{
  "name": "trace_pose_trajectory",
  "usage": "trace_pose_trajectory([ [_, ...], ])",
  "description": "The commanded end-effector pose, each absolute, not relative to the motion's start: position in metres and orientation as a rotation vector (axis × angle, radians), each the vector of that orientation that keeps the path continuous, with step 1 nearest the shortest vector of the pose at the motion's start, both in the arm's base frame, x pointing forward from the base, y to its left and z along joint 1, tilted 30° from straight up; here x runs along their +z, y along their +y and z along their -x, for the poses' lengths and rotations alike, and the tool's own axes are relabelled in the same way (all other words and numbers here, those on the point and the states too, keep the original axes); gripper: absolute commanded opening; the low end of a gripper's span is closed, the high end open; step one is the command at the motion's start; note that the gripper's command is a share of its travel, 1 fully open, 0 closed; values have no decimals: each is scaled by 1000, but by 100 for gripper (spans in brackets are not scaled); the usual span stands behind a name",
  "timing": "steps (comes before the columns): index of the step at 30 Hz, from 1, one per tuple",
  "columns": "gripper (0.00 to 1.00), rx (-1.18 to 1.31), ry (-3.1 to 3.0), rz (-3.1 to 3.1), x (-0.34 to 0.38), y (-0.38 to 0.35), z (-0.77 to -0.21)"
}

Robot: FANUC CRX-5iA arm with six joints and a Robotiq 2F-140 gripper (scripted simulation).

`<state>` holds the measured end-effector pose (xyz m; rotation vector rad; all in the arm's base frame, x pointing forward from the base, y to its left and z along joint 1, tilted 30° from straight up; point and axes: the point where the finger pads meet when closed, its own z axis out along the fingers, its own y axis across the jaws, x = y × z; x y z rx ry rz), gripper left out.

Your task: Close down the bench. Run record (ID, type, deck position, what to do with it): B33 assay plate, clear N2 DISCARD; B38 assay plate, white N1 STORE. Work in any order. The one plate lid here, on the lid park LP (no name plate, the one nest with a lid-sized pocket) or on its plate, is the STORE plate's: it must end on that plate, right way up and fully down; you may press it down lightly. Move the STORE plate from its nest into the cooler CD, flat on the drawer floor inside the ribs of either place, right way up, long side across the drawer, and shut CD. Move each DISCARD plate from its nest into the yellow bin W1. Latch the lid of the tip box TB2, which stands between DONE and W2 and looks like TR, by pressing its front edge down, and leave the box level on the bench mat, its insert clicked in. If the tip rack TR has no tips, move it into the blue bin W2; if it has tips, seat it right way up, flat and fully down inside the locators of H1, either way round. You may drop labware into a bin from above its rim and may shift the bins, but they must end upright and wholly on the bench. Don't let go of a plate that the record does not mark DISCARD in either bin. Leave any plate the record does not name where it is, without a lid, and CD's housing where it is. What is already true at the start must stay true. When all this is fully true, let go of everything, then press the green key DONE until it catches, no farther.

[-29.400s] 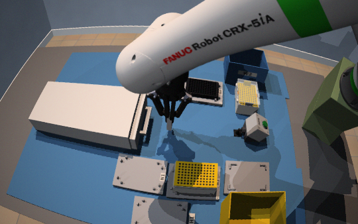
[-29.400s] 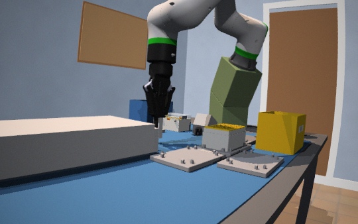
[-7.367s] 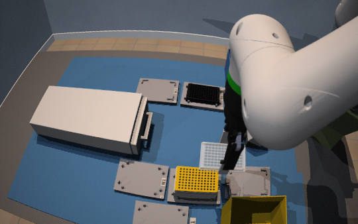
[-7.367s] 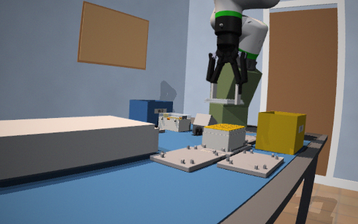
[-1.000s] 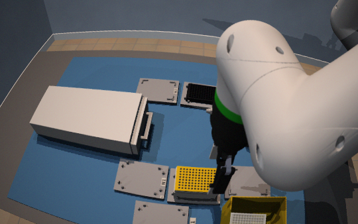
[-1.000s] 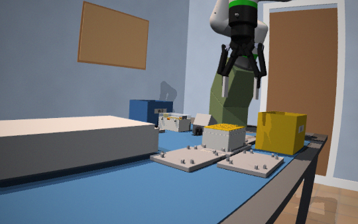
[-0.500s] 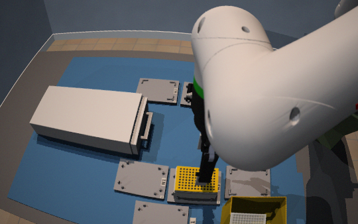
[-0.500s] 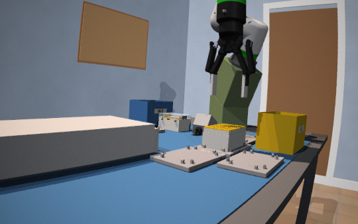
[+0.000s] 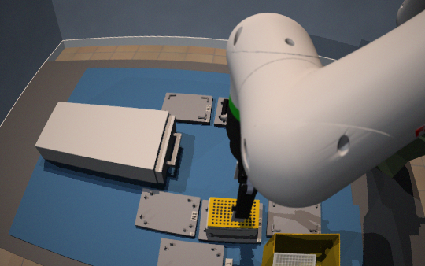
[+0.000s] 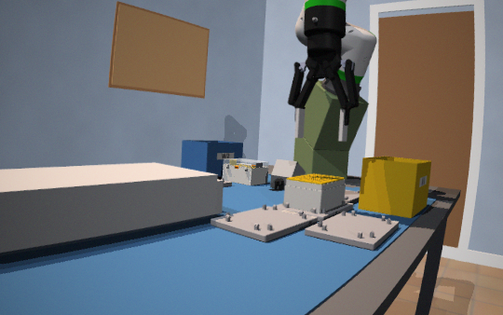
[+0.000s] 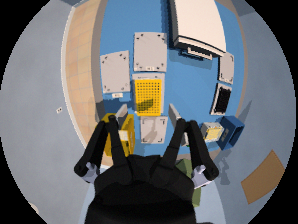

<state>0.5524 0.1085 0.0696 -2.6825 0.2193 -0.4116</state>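
Overhead, the end effector (image 10: 322, 122) hangs high above the yellow-topped tip rack (image 10: 315, 190), black linkages splayed, pale flat fingertips (image 10: 343, 125) apart with nothing between them. Tip rack is a grey boxy block with a perforated yellow grid top, seated on a flat grey nest plate (image 9: 204, 228) with small pegs. Yellow bin (image 10: 394, 184), open-topped cube, stands just beside the rack; a clear gridded assay plate (image 9: 294, 260) lies inside it. Cooler (image 9: 102, 139) is a long matte off-white box, drawer front flush, bar handle (image 9: 174, 149) facing the nests. Nest N1 (image 9: 167, 212) is a bare grey slab. Blue bin (image 10: 210, 155) and a small grey tip box (image 10: 244, 171) sit far back on the blue-matted counter (image 10: 140, 270).
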Motion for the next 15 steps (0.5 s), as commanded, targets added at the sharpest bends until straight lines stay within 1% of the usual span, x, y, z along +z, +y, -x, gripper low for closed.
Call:
trace_pose_trajectory([
  [1, 66, -412, 219, 2682, 66, 110, -554],
  [15, 66, -412, 219, 2682, 52, 116, -559],
])
